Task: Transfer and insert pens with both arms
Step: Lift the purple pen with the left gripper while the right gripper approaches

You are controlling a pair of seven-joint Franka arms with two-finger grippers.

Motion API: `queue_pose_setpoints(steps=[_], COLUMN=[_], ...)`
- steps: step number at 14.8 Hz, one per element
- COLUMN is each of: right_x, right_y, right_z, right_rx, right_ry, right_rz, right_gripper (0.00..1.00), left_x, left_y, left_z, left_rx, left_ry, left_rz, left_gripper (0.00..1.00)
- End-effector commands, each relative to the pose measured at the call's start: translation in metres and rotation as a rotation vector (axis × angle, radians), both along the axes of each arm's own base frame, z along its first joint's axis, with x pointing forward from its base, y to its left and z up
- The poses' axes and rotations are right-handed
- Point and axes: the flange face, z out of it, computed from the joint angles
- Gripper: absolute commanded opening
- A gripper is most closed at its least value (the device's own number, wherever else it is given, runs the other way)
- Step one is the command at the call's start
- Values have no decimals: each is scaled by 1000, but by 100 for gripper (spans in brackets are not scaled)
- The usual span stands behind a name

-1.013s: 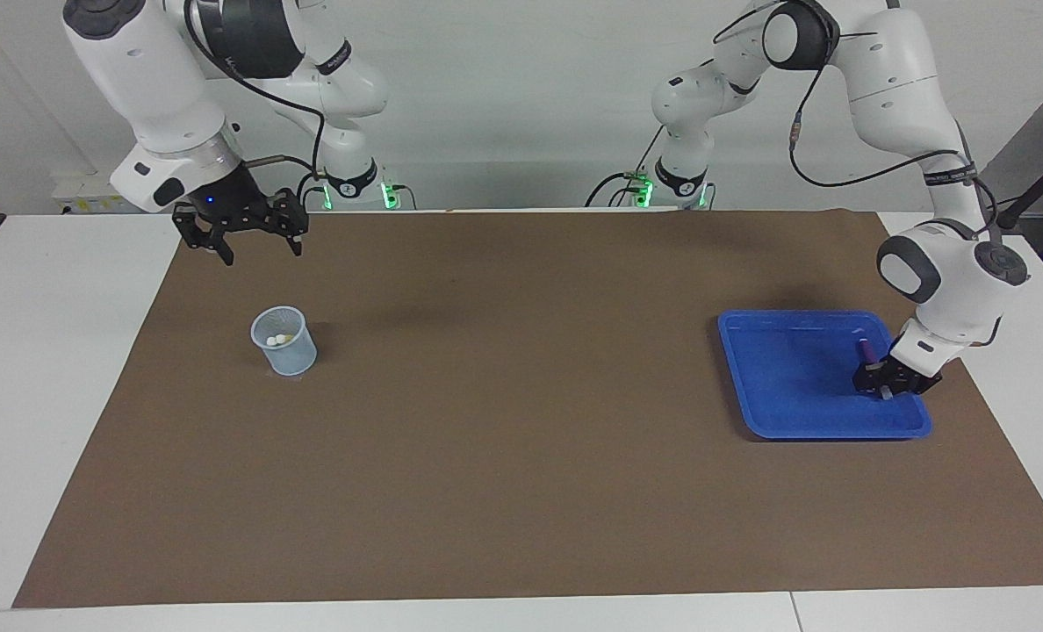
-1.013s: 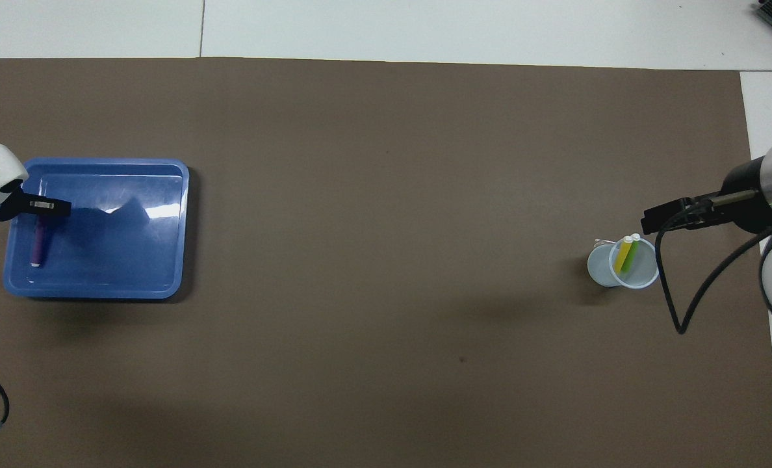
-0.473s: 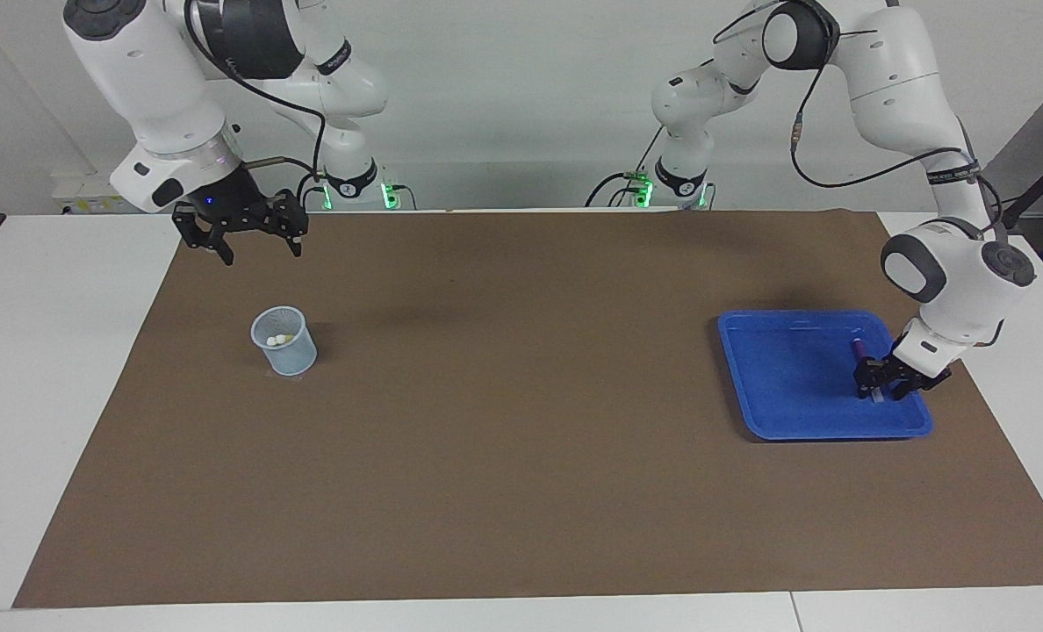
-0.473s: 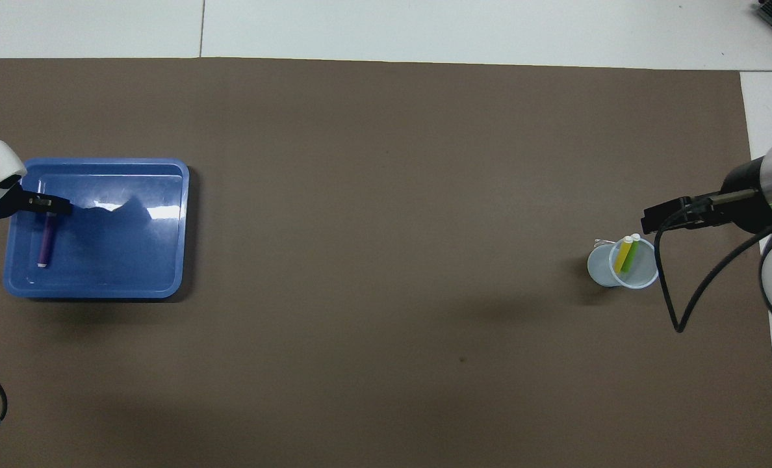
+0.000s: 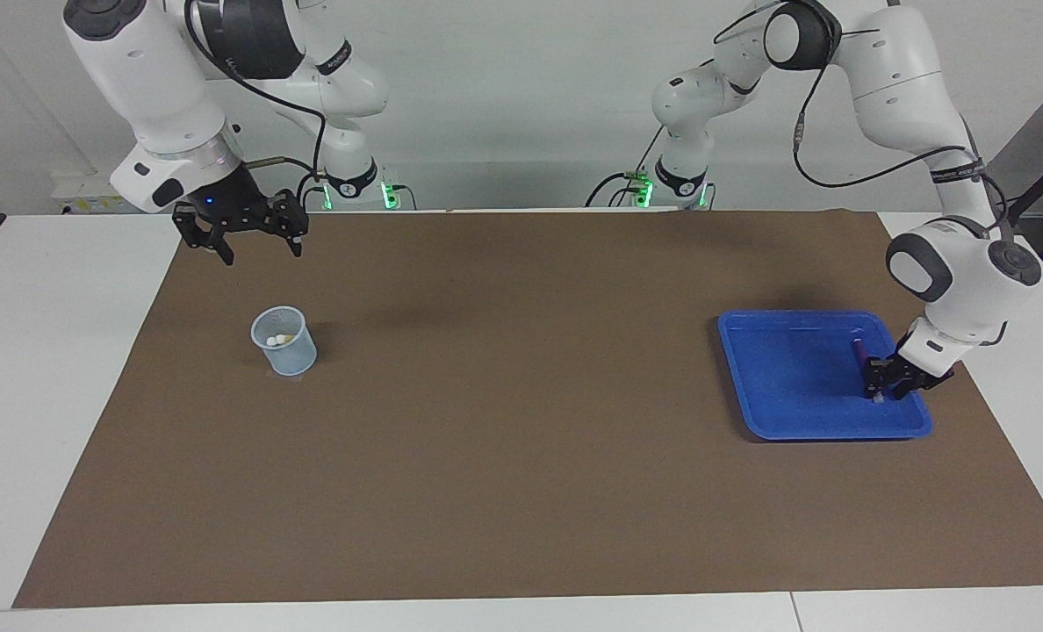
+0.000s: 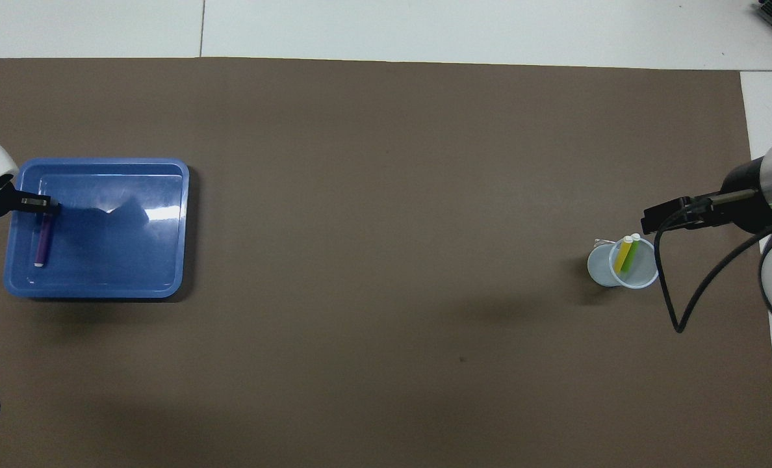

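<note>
**Purple pen in the tray, left gripper low at its far end**

Only the overhead view shows the yellow pen (image 6: 623, 255) and green pen (image 6: 631, 255) standing in the translucent pale plastic cup (image 6: 622, 266); the facing view shows just their whitish cap ends. A brown mat (image 5: 521, 456) covers the white table (image 5: 56, 369).

The slim purple pen (image 6: 42, 243) lies flat in the shallow blue plastic tray (image 6: 165, 227) toward the left arm's end. The left gripper (image 5: 887, 384) is low in the tray at the pen's end farther from the robots; I cannot tell whether it grips. The right gripper (image 5: 256, 246) waits spread wide and empty, up in the air near the cup.
</note>
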Motion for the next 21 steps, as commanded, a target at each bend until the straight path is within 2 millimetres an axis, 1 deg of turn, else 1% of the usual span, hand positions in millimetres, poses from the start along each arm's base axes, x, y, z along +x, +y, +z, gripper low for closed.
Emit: queue_pose_setpoints(steps=[1,2,6,9,10,12,13,15,17,18,21], right_x=[0,0,0,0,0,0,0,0,0,0,-1], right_y=[1,1,2,2,3,2,2,3,3,3,3], right_z=[2,1,1,1,1,1,1,1,0,0,1], right_rx=[-10,-11,-11,-9,-9,-11,-9,-9,-9,-5,11], right_ry=[14,15,17,17,17,17,17,17,18,19,18], right_rz=[-16,-17,-16,-16,-13,-13,-14,-13,-13,-13,-14], right_gripper=[100,100,100,100,100,100,100,100,100,100,100], left_x=[2,3,4,6,6,7,11,15,14,14,5], left_y=[10,9,4,-3,-5,-17,-28,-45,-56,-67,-86], left_z=[-2,-2,-3,-3,0,9,14,32,51,65,105], left_rx=[13,13,11,2,0,-12,-17,-26,-41,-79,-233], left_ry=[6,4,7,16,18,46,59,76,104,107,129], left_rz=[-7,-10,-3,60,63,96,133,187,271,318,563], left_gripper=[10,0,0,0,0,0,0,0,0,0,0])
